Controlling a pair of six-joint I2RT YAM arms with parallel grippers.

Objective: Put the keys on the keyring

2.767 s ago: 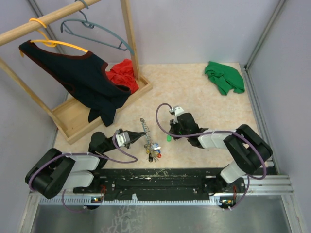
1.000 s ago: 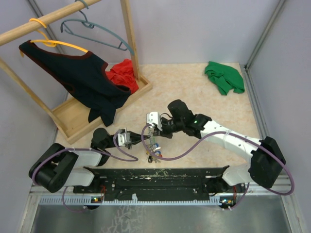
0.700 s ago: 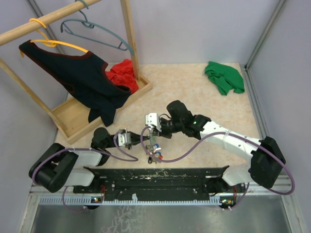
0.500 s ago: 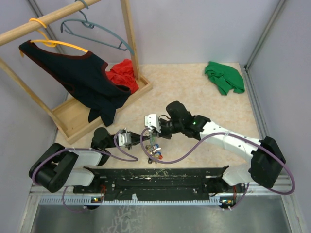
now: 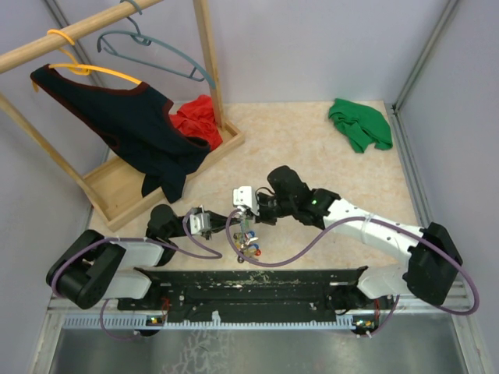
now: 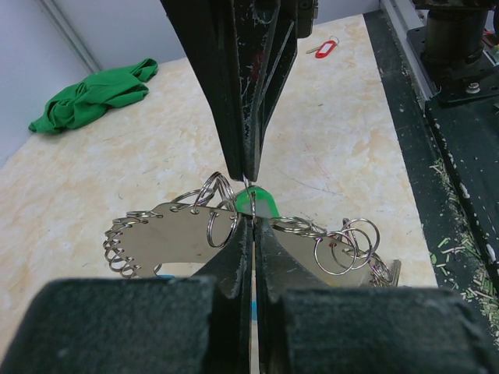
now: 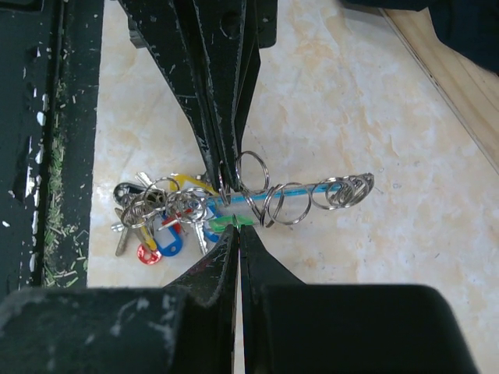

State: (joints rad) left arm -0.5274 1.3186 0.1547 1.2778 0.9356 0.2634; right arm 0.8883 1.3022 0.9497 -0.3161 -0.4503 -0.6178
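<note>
Seen from above, a wooden clothes rack [image 5: 117,191] holding a black vest [image 5: 117,117] stands at ten o'clock on the desk [image 5: 312,148]. Near six o'clock, the left claw [image 6: 253,234] is pressed together, pinching the coiled keyring [image 7: 300,199], which has a bunch of coloured tags [image 7: 160,226] at its near end. The right claw [image 7: 236,234] meets it tip to tip from three o'clock, pinching the green key [image 6: 259,202] right at the coil. A red key [image 6: 322,49] lies well apart on the desk. A green cloth [image 5: 359,125] sits at one o'clock.
</note>
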